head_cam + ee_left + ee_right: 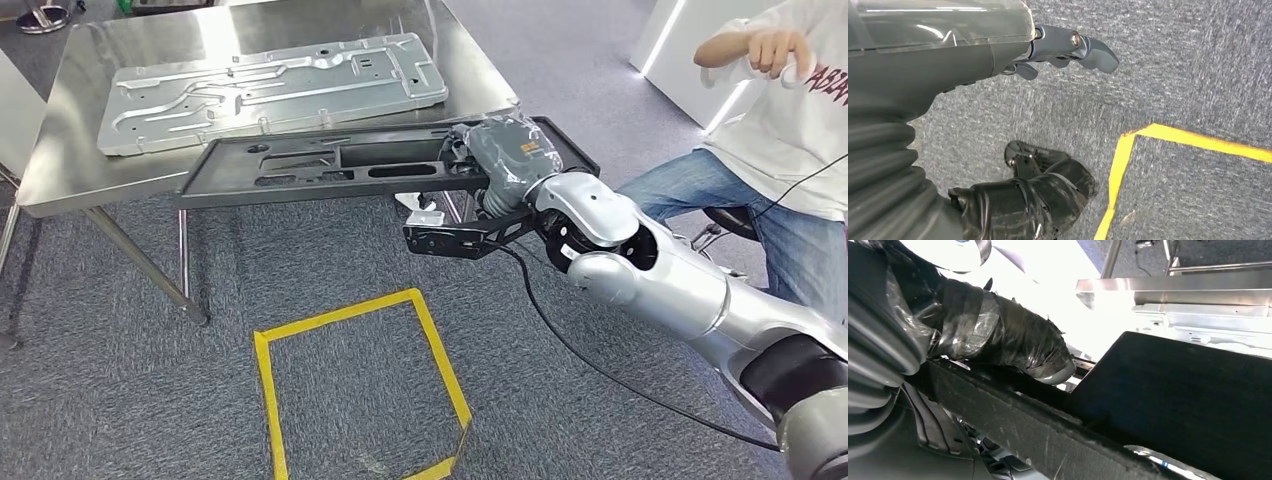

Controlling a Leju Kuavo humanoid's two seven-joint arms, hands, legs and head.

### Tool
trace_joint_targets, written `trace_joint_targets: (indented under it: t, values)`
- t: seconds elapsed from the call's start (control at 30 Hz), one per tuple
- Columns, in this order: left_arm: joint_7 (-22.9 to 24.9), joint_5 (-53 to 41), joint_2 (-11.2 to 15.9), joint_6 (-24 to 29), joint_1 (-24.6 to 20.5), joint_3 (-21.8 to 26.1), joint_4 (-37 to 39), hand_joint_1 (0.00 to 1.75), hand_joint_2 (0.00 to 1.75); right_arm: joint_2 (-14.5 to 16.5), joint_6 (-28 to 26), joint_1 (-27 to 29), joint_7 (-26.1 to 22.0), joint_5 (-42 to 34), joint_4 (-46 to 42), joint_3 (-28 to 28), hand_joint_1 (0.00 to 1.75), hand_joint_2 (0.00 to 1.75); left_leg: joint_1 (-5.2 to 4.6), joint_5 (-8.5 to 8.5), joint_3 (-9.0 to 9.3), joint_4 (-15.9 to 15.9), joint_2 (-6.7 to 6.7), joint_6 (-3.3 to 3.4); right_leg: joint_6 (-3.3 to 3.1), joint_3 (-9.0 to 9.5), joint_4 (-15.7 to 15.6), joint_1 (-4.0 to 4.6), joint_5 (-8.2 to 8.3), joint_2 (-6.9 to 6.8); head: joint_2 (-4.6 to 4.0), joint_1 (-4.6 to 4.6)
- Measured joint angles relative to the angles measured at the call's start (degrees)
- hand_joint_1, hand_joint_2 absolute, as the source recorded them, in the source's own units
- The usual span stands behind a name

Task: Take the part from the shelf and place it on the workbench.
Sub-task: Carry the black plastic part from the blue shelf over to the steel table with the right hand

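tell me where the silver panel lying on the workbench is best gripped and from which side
Probably the long near edge of the silver panel, reached from the robot's side. It lies flat on the workbench, so only its rims offer purchase. The black part, held by the right hand, overhangs the table's front edge and crowds that approach, so the panel's left end looks freer.

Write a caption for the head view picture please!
Right hand holds a black part at the workbench edge.

Even bright overhead light, glare on steel workbench (60,170). Right wrist view blown out white in centre, near parts dark, soft. Left wrist view sharp.
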Motion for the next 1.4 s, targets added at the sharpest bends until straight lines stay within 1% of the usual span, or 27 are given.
trace_joint_targets:
  t: [0.03, 0.07, 0.13, 0.23, 0.3, 0.37, 0.4, 0.43, 0.5, 0.53, 0.57, 0.67, 0.73, 0.77, 0.8, 0.87, 0.9, 0.93, 0.97, 1.03, 1.1, 1.2, 1.23, 1.27, 1.3, 1.33, 1.4]
  values:
    - [0.1, 0.0, 0.0, 0.0, -0.1, 0.0, 0.0, 0.00, 1.75, 0.0, 0.0, 0.0, -0.3, 0.3, 0.0, 0.2, 1.75, 1.75, -0.03, -0.62, 0.22, 0.4, -0.09, -0.33, -0.02, 1.25, -3.1, 0.06, 1.27, 0.06, 0.00, -0.01]
    - [0.1, 0.0, 0.0, 0.1, -0.1, 0.0, 0.0, 0.00, 1.75, 0.0, -0.1, 0.0, -0.7, 0.6, 0.1, 0.3, 1.75, 1.75, -0.08, -1.05, 0.20, 0.7, -0.17, -0.69, -0.27, 2.09, -5.0, 0.12, 1.63, 0.11, 0.00, -0.03]
    - [0.1, 0.0, 0.1, 0.4, -0.3, -0.1, 0.0, 0.00, 1.75, 0.0, -0.2, 0.1, -1.3, 1.2, 0.1, 0.6, 1.75, 1.75, -0.16, -1.43, 0.10, 0.9, -0.25, -1.28, -1.01, 2.57, -6.0, 0.40, 0.75, 0.26, 0.01, -0.07]
    - [0.2, 0.0, 0.0, 0.8, -0.3, -0.2, 0.0, 0.00, 1.75, 0.0, -0.3, 0.4, -1.6, 1.7, 0.1, 0.8, 1.75, 1.75, -0.02, -2.39, -0.47, 2.3, 0.07, -2.15, -2.15, 3.43, -6.5, 0.14, 0.19, 0.23, 0.01, -0.07]
    - [0.2, 0.0, 0.0, 0.9, -0.4, -0.2, 0.0, 0.00, 1.75, 0.0, -0.5, 0.4, -1.8, 1.7, 0.1, 0.9, 1.75, 1.75, 0.20, -4.11, -3.44, 7.8, 0.45, -2.79, -2.73, 4.45, -6.8, 0.07, -0.36, 0.07, 0.01, -0.08]
    - [0.4, 0.0, 0.1, 1.0, -0.4, -0.3, 0.0, 0.00, 1.75, 0.0, -0.6, 0.5, -2.1, 1.8, 0.1, 1.0, 1.75, 1.75, 0.35, -5.33, -8.41, 14.9, 0.59, -3.11, -2.95, 5.38, -6.8, 0.13, -1.16, -0.03, 0.01, -0.09]
    - [0.5, 0.0, 0.1, 1.0, -0.3, -0.3, 0.0, 0.00, 1.75, 0.1, -0.6, 0.7, -2.2, 1.8, 0.2, 1.2, 1.75, 1.75, 0.37, -4.85, -10.24, 16.6, 0.61, -3.10, -2.95, 5.94, -6.8, 0.17, -1.64, -0.02, 0.01, -0.09]
    - [0.6, 0.0, 0.1, 1.1, -0.2, -0.3, 0.0, 0.00, 1.75, 0.1, -0.6, 0.9, -2.3, 1.8, 0.2, 1.3, 1.75, 1.75, 0.37, -3.23, -11.09, 16.3, 0.61, -2.94, -2.93, 6.64, -6.8, 0.22, -2.18, 0.01, 0.01, -0.09]
    - [0.8, 0.0, 0.1, 1.2, -0.1, -0.3, 0.0, 0.00, 1.75, 0.2, -0.6, 1.1, -2.4, 1.9, 0.2, 1.6, 1.75, 1.75, 0.17, 2.05, -9.58, 9.8, 0.60, -2.20, -2.86, 8.13, -6.9, 0.26, -3.27, 0.08, 0.01, -0.08]
    - [0.9, 0.1, 0.2, 1.4, -0.1, -0.3, 0.0, 0.00, 1.75, 0.2, -0.6, 1.1, -2.5, 1.9, 0.2, 1.6, 1.75, 1.75, -0.07, 3.88, -8.11, 6.4, 0.60, -1.76, -2.71, 8.68, -7.1, 0.32, -3.75, 0.13, 0.00, -0.08]
    - [1.0, 0.1, 0.3, 1.6, -0.1, -0.4, 0.0, 0.00, 1.75, 0.3, -0.6, 1.1, -2.5, 2.0, 0.2, 1.7, 1.75, 1.75, -0.33, 4.69, -6.80, 3.5, 0.60, -1.35, -2.47, 9.11, -7.4, 0.34, -4.10, 0.18, -0.01, -0.08]
    - [1.0, 0.2, 0.5, 1.9, -0.2, -0.5, 0.1, 0.00, 1.75, 0.4, -0.6, 1.4, -2.5, 2.3, 0.2, 1.8, 1.75, 1.75, -0.77, 3.83, -4.94, 0.6, 0.66, -0.63, -1.46, 10.44, -8.6, 0.42, -4.06, 0.26, 0.00, -0.08]
    - [1.0, 0.2, 0.5, 1.9, -0.1, -0.5, 0.1, 0.00, 1.75, 0.5, -0.6, 1.6, -2.5, 2.5, 0.2, 1.9, 1.75, 1.75, -0.49, 3.58, -3.70, -0.6, 0.61, -0.24, -0.98, 10.71, -8.1, 0.42, -4.30, 0.16, 0.01, 0.01]
    - [1.0, 0.3, 0.5, 1.9, -0.1, -0.5, 0.1, 0.00, 1.75, 0.5, -0.6, 1.5, -2.5, 2.5, 0.2, 1.9, 1.75, 1.75, -0.36, 3.38, -2.99, -1.0, 0.55, 0.00, -0.91, 9.86, -6.4, 0.41, -4.91, 0.13, 0.01, 0.07]
    - [0.9, 0.3, 0.5, 1.9, -0.1, -0.5, 0.1, 0.00, 1.75, 0.5, -0.6, 1.5, -2.5, 2.6, 0.2, 1.9, 1.75, 1.75, -0.25, 3.16, -2.29, -1.4, 0.48, 0.18, -0.92, 8.11, -3.5, 0.45, -5.87, 0.12, 0.01, 0.13]
    - [0.9, 0.3, 0.6, 1.9, -0.1, -0.6, 0.1, 0.00, 1.75, 0.6, -0.6, 1.6, -2.6, 2.6, 0.2, 1.9, 1.75, 1.75, -0.31, 2.30, -1.28, -1.5, 0.35, 0.44, -1.02, 3.25, 3.5, 0.63, -7.98, 0.18, 0.01, 0.23]
    - [1.0, 0.3, 0.6, 1.9, -0.2, -0.7, 0.1, 0.00, 1.75, 0.6, -0.6, 1.8, -2.6, 2.6, 0.2, 1.9, 1.75, 1.75, -0.31, 1.74, -0.64, -1.5, 0.25, 0.47, -1.02, 1.10, 5.7, 0.67, -8.54, 0.20, 0.01, 0.26]
    - [1.0, 0.3, 0.6, 2.0, -0.1, -0.8, 0.1, 0.00, 1.75, 0.7, -0.5, 2.1, -2.6, 2.6, 0.3, 2.0, 1.75, 1.75, -0.31, 1.11, 0.15, -1.4, 0.13, 0.45, -0.97, -0.24, 6.2, 0.64, -8.29, 0.20, 0.01, 0.26]
    - [1.1, 0.3, 0.6, 2.0, -0.1, -0.8, 0.1, 0.00, 1.75, 0.7, -0.5, 2.3, -2.6, 2.6, 0.4, 2.0, 1.75, 1.75, -0.29, 0.39, 1.12, -1.4, 0.02, 0.39, -0.85, -0.71, 4.7, 0.54, -6.81, 0.19, 0.01, 0.27]
    - [1.2, 0.2, 0.6, 2.0, 0.1, -0.9, 0.1, 0.00, 1.75, 0.7, -0.5, 2.5, -2.6, 2.7, 0.5, 2.1, 1.75, 1.75, -0.27, -1.25, 2.96, -1.2, -0.13, 0.02, -0.56, -0.03, -1.5, 0.24, -0.89, 0.07, 0.01, 0.29]
    - [1.3, 0.0, 0.6, 2.1, 0.0, -1.0, 0.1, 0.00, 1.75, 0.7, -0.5, 2.6, -2.7, 2.7, 0.6, 2.1, 1.75, 1.75, -0.32, -2.68, 3.92, -0.8, -0.22, -0.68, -0.88, 0.41, -5.9, 0.38, 2.66, -0.18, 0.01, 0.15]
    - [1.6, -0.2, 0.7, 2.3, -0.2, -1.2, 0.1, 0.00, 1.75, 0.8, -0.5, 3.0, -2.8, 2.9, 0.7, 2.2, 1.75, 1.75, -0.34, -3.68, 4.48, -0.2, -0.11, -1.68, -2.21, 1.01, -6.4, 0.68, 2.46, -0.19, 0.01, 0.04]
    - [1.7, -0.2, 0.7, 2.3, -0.2, -1.2, 0.1, 0.00, 1.75, 0.8, -0.5, 3.0, -2.8, 3.0, 0.7, 2.2, 1.75, 1.75, -0.28, -3.35, 3.99, 1.1, 0.00, -1.95, -2.53, 1.49, -6.5, 0.59, 2.09, -0.09, 0.00, 0.05]
    - [1.7, -0.2, 0.6, 2.3, -0.3, -1.2, 0.1, 0.00, 1.75, 0.8, -0.5, 2.8, -2.8, 3.1, 0.7, 2.2, 1.75, 1.75, -0.21, -2.91, 2.53, 3.6, 0.14, -2.25, -2.81, 2.09, -6.7, 0.49, 1.83, -0.03, 0.00, 0.05]
    - [1.7, -0.2, 0.6, 2.3, -0.4, -1.3, 0.1, 0.00, 1.75, 0.8, -0.4, 2.7, -2.9, 3.3, 0.7, 2.2, 1.75, 1.75, -0.11, -2.69, 0.16, 7.2, 0.31, -2.58, -3.02, 2.74, -6.8, 0.45, 1.43, -0.01, 0.00, 0.05]
    - [1.7, -0.2, 0.6, 2.3, -0.5, -1.3, 0.1, 0.00, 1.75, 0.8, -0.4, 2.6, -3.0, 3.6, 0.7, 2.2, 1.75, 1.75, -0.03, -3.14, -2.79, 11.3, 0.46, -2.89, -3.18, 3.45, -7.0, 0.47, 0.92, 0.01, 0.00, 0.05]
    - [1.7, -0.3, 0.6, 2.4, -0.5, -1.4, 0.1, 0.00, 1.75, 0.8, 0.0, 2.7, -3.3, 4.2, 0.7, 2.2, 1.75, 1.75, 0.04, -6.00, -8.02, 16.8, 0.61, -3.16, -3.33, 5.07, -7.1, 0.55, -0.36, 0.02, 0.01, 0.04]
